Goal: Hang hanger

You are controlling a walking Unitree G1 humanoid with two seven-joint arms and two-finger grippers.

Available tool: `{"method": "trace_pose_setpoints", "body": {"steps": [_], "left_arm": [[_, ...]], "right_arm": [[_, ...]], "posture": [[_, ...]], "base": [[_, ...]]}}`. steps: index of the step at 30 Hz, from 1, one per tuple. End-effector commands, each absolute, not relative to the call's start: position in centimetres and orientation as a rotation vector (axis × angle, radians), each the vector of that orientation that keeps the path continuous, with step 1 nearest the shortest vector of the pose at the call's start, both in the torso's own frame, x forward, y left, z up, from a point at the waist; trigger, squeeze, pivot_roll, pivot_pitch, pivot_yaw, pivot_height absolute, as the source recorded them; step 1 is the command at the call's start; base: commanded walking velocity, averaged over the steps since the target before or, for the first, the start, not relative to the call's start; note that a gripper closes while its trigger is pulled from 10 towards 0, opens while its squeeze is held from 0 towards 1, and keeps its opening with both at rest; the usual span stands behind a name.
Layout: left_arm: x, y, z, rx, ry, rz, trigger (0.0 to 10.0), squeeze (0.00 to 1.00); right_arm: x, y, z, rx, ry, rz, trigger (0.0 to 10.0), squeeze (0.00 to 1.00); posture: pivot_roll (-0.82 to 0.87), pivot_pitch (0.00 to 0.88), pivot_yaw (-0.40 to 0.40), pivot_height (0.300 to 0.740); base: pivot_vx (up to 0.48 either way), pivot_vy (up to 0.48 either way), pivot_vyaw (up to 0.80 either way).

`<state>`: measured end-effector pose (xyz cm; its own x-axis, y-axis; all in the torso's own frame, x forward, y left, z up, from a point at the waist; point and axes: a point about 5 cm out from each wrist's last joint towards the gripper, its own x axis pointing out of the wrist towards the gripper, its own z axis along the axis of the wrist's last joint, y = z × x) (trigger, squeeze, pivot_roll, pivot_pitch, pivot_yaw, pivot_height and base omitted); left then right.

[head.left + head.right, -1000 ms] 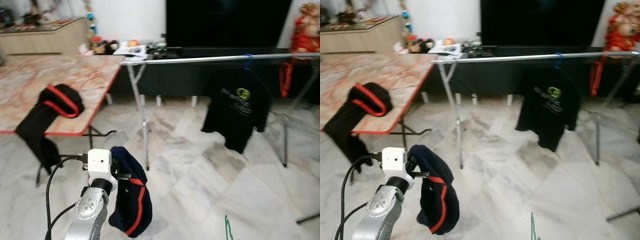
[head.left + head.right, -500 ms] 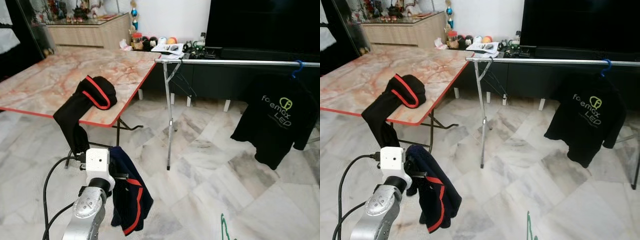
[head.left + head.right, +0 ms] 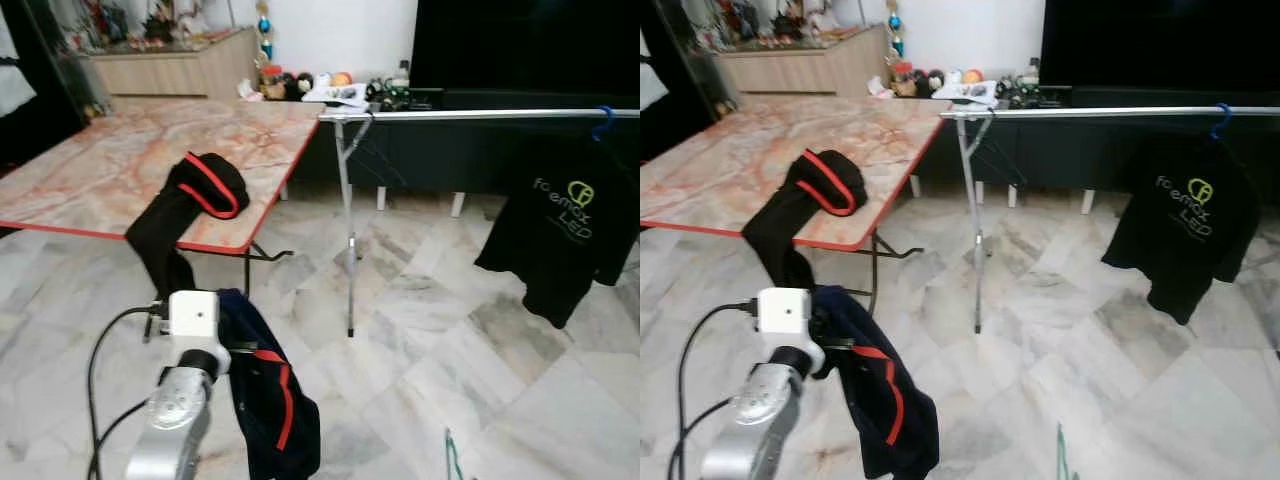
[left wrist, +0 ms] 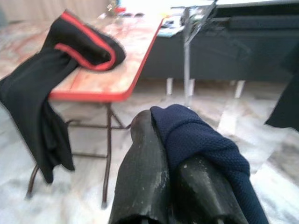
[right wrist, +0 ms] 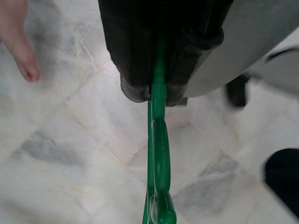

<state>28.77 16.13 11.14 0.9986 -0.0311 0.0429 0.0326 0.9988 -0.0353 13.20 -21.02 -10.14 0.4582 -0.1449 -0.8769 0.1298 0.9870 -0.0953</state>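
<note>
My left gripper [image 4: 170, 156] is shut on a navy garment with red trim [image 3: 268, 400], which drapes over its fingers and hangs down low in front of me. My right gripper [image 5: 159, 91] is shut on a green hanger [image 5: 158, 154]; the hanger's tip [image 3: 450, 455] pokes up at the bottom edge of the left eye view. A silver clothes rail [image 3: 480, 115] runs across the back right, well ahead of both grippers. A black T-shirt [image 3: 565, 235] hangs from it on a blue hanger [image 3: 601, 120].
A marble-topped folding table [image 3: 120, 170] with a red edge stands to the left, with a black and red garment [image 3: 190, 205] draped over its edge. The rail's leg [image 3: 347, 230] stands beside it. A person's bare foot or hand [image 5: 18, 42] is on the marble floor near my right gripper.
The camera has swung, so the table and rail sit differently in view. My left gripper keeps hold of the navy garment, which now hangs a little lower.
</note>
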Motion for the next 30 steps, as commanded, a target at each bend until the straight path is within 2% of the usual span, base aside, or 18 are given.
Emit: {"method": "trace_pose_setpoints", "body": {"steps": [1, 12, 30], "left_arm": [[29.11, 16.92, 12.17, -0.011, -0.080, -0.016, 10.0, 0.00], [28.99, 17.01, 12.19, -0.015, -0.076, -0.009, 10.0, 0.00], [29.11, 17.11, 12.29, -0.017, -0.075, -0.006, 10.0, 0.00]], "right_arm": [[13.88, -20.17, -10.05, -0.002, 1.064, -0.151, 10.0, 0.00], [14.77, -19.84, -9.79, -0.004, 1.048, -0.145, 10.0, 0.00], [14.40, -19.59, -9.95, -0.016, 1.055, -0.138, 10.0, 0.00]], "posture": [[-0.02, 0.048, 0.063, 0.740], [-0.01, 0.063, 0.054, 0.740], [-0.01, 0.085, 0.048, 0.740]], "base": [[0.000, 0.390, 0.00], [0.000, 0.386, 0.00], [0.000, 0.384, 0.00]]}}
